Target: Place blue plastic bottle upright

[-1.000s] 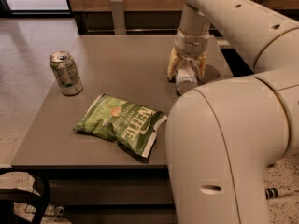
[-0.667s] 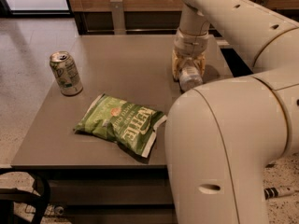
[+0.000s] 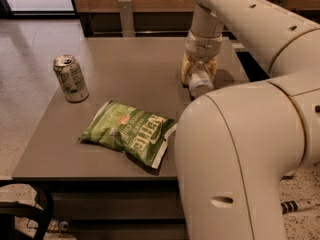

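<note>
The blue plastic bottle [image 3: 199, 85] is a small clear bottle with a white cap. It sits between the yellowish fingers of my gripper [image 3: 199, 79] at the table's right side. Its bottom end points toward the camera and down, so it is tilted, not upright. The gripper reaches down from the arm above and is shut around the bottle's body, low over the table top. Most of the bottle's body is hidden by the fingers and the wrist.
A green-and-white drink can [image 3: 71, 78] stands upright at the left of the grey table [image 3: 130, 59]. A green chip bag [image 3: 129, 132] lies flat near the front middle. My big white arm link [image 3: 240, 159] blocks the table's right front corner.
The gripper and the bottle have shifted only very slightly over the same spot. The can and the chip bag have not moved.
</note>
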`<state>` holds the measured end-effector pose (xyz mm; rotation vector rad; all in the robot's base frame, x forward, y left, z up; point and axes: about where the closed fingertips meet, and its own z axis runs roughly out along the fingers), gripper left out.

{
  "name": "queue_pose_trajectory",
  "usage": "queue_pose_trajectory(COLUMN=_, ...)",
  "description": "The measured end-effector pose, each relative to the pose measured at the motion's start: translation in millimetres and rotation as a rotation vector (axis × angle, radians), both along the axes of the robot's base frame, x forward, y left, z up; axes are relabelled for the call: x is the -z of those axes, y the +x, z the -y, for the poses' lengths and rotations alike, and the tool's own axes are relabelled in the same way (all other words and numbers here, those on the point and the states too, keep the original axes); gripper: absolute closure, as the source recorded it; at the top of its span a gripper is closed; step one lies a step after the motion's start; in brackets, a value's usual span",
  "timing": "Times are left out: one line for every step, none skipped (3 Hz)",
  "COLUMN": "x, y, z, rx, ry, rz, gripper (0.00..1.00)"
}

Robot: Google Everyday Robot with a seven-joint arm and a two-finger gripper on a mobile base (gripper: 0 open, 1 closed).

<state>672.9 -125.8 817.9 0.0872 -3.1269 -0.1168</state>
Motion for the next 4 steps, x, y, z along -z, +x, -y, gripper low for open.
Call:
queue_pose_trajectory(x=-10.5, y=3.9, z=2.3, rx=-0.009, ry=-0.01, rz=0.043, gripper=1.0)
queue_pose_trajectory(x=-37.8, y=3.6, z=15.4, rx=-0.02, ry=-0.024, rz=0.134, gripper=1.0)
queue_pose_trajectory(x=-58.6, y=1.3, z=31.2, rx=-0.034, ry=0.005, rz=0.219, gripper=1.0)
queue_pose_trajectory(x=-80.5, y=6.9, z=37.2, rx=-0.097, ry=0.086, rz=0.326, gripper=1.0)
